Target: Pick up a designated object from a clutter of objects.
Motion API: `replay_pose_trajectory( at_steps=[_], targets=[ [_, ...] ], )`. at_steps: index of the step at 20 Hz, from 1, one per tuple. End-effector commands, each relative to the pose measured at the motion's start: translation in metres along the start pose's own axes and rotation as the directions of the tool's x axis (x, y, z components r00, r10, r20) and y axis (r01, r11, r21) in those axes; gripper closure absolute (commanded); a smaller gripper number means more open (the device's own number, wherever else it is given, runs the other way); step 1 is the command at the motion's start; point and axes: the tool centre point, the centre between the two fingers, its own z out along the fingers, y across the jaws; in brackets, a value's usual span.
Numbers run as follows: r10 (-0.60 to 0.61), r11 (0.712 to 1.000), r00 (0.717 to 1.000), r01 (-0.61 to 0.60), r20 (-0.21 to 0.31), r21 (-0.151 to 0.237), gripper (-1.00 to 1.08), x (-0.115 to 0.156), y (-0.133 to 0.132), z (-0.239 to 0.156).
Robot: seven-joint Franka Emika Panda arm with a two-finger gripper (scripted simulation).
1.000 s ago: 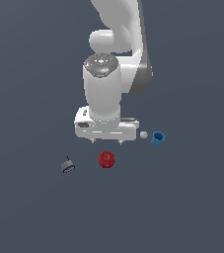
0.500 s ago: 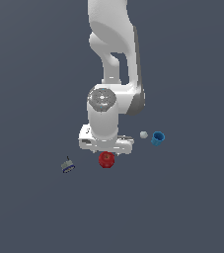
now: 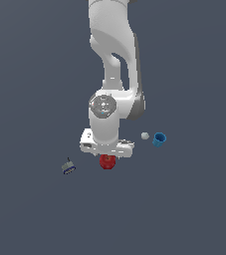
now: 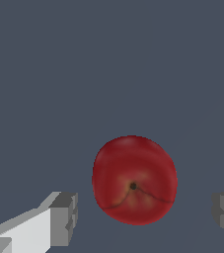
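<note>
Jaws point(image 4: 145, 215): spread wide, holding nothing, one grey pad on each flank of the target, with clear gaps on both sides.

Small round dark-red apple with a dimpled top point(image 4: 134, 180): resting on the dark grey bench point(image 3: 184, 209), between the jaws but not centred along them; dimple facing the wrist camera.

Blue cup point(image 3: 159, 139), tiny white ball point(image 3: 145, 135), small grey-and-blue block point(image 3: 68, 167): all well apart from the jaws, cup and ball on one side, block on the other.

Step in hand, by judgement: final descent before closing. Centre the apple between the pads, go low enough to bracket its widest girth, then close evenly; a high or off-centre pinch risks squirting the round fruit out.
</note>
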Motion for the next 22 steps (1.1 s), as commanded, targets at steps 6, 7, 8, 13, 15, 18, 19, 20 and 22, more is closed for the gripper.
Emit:
replay_pose_trajectory(
  at_steps=[6, 7, 8, 13, 15, 18, 19, 20, 22],
  targets=[
    [0.0, 1.0, 1.0, 0.0, 0.0, 0.0, -0.92, -0.001, 0.0, 0.026],
    [0.0, 1.0, 1.0, 0.0, 0.0, 0.0, -0.92, -0.001, 0.0, 0.032],
    [0.001, 1.0, 1.0, -0.001, -0.001, 0.0, -0.92, -0.001, 0.0, 0.036],
    [0.001, 1.0, 1.0, -0.001, -0.001, 0.0, -0.92, 0.0, 0.0, 0.049],
    [0.001, 1.0, 1.0, -0.001, -0.001, 0.0, -0.92, 0.0, 0.0, 0.05],
    [0.001, 1.0, 1.0, -0.001, -0.001, 0.0, 1.08, 0.0, 0.0, 0.05],
    [0.001, 1.0, 1.0, -0.001, -0.001, 0.0, 1.08, 0.0, 0.0, 0.05],
    [0.001, 1.0, 1.0, -0.001, -0.001, 0.0, 1.08, 0.0, 0.0, 0.05],
    [0.001, 1.0, 1.0, -0.001, -0.001, 0.0, 1.08, 0.0, 0.0, 0.05]
  ],
)
